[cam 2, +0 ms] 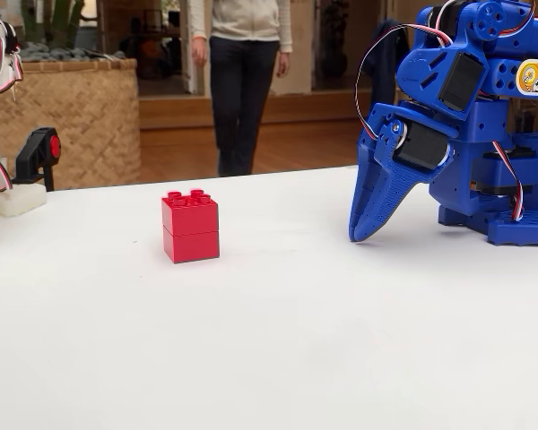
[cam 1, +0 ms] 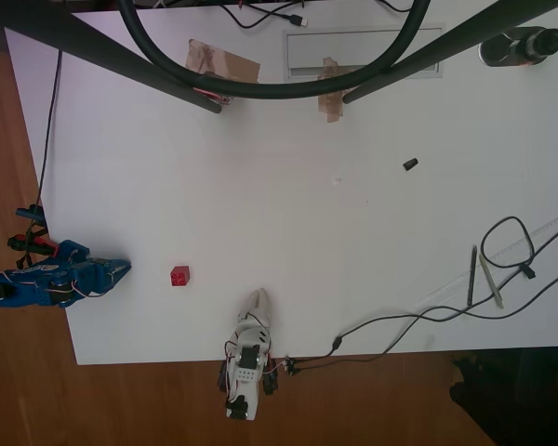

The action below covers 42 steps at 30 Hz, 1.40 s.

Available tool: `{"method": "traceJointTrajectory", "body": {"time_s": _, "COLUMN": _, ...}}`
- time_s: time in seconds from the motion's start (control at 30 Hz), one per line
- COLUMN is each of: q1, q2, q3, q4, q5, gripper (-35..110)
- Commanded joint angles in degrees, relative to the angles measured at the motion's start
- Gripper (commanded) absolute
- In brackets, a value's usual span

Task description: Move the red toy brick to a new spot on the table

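Seen from overhead, a blue gripper (cam 1: 121,269) rests folded at the left edge of the white table (cam 1: 353,232), its pointed tip aimed right toward a red brick (cam 1: 179,275) that stands a short way off, near the table's near-left corner. The fingers appear pressed together and hold nothing. Further right at the near edge sits a white arm (cam 1: 249,358), and far to the right a small black piece (cam 1: 410,164) lies alone, with pens (cam 1: 482,277) and a looping cable (cam 1: 511,243) beyond it.

In the low fixed view the brick (cam 2: 190,227) stands upright, studs on top, apart from the gripper (cam 2: 363,228), whose tip touches or nearly touches the tabletop (cam 2: 269,340). A person stands in the background.

The step in hand looks to be the approach. Done well, it would mean lifting the tip clear, parting the fingers wider than the brick, coming down over it squarely, and closing on two flat sides below the studs so that it does not tip or skid.
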Motion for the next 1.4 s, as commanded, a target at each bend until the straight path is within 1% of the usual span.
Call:
{"method": "traceJointTrajectory", "body": {"time_s": 0.0, "q1": 0.18, "q2": 2.02, "q3": 1.85, "q4": 0.44, "q5": 2.81, "gripper": 0}}
{"method": "traceJointTrajectory", "body": {"time_s": 0.23, "q1": 0.18, "q2": 2.02, "q3": 1.85, "q4": 0.18, "q5": 5.63, "gripper": 0}}
{"method": "traceJointTrajectory", "body": {"time_s": 1.37, "q1": 0.09, "q2": 2.02, "q3": 1.85, "q4": 0.09, "q5": 5.71, "gripper": 0}}
